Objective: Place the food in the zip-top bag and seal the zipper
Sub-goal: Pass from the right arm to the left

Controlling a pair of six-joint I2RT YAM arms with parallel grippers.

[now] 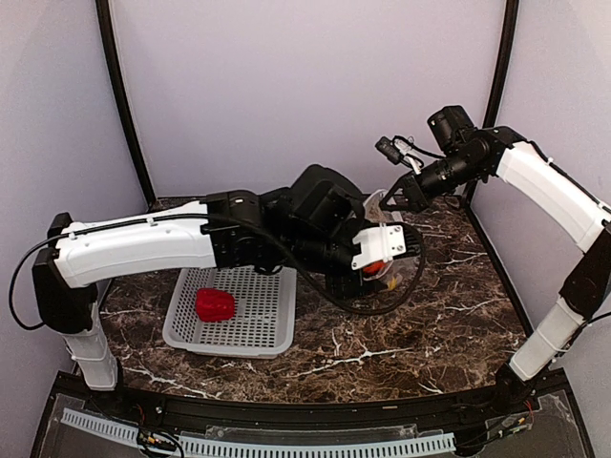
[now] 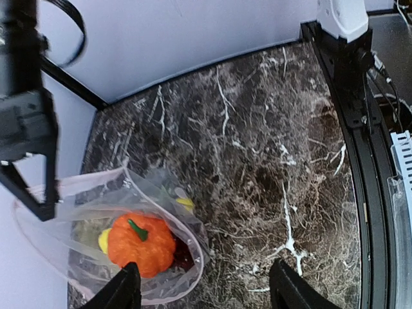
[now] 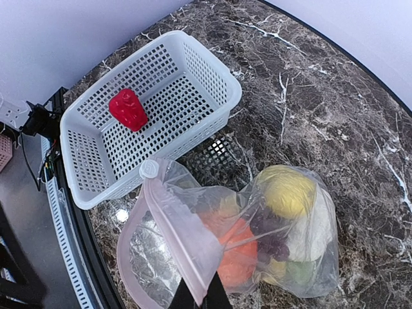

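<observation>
The clear zip-top bag (image 3: 293, 257) lies on the marble and holds the orange fruit (image 3: 241, 254), a yellow piece (image 3: 286, 190), purple grapes (image 3: 273, 235), white cauliflower (image 3: 318, 228) and a green piece (image 3: 299, 270). Its pink zipper (image 3: 174, 222) is open. My right gripper (image 3: 199, 297) is shut on the zipper rim and holds the mouth up; it shows in the top view (image 1: 389, 202). My left gripper (image 2: 206, 290) is open and empty above the bag's mouth (image 2: 129, 193), over the orange fruit (image 2: 140, 244). The red pepper (image 1: 215, 305) lies in the white basket (image 1: 277, 329).
The basket (image 3: 212, 122) stands left of the bag, close to its mouth, with the pepper (image 3: 127, 109) inside. The left arm (image 1: 143, 243) reaches across above the basket. Curtain walls close in the back and sides.
</observation>
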